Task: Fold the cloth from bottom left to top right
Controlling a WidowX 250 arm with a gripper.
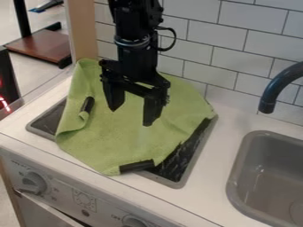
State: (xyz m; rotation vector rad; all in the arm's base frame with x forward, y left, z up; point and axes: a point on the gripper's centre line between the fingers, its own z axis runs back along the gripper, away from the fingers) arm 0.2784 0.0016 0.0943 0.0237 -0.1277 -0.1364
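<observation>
Grn cloth (121, 135) w/ blk patches (137, 166), wht tiles (248, 15), gry sink (235, 181)

Sink (241, 170) at right, dark faucet (277, 86) above it, white tiled wall (251, 40) behind, oven knob (34, 182) front left

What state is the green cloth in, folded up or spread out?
Mostly spread out: the green cloth lies broadly over the dark stovetop, though its left edge is rumpled.

Black jointed arm (137, 62), looped black cable (174, 41), greyish ring (132, 43)
</observation>
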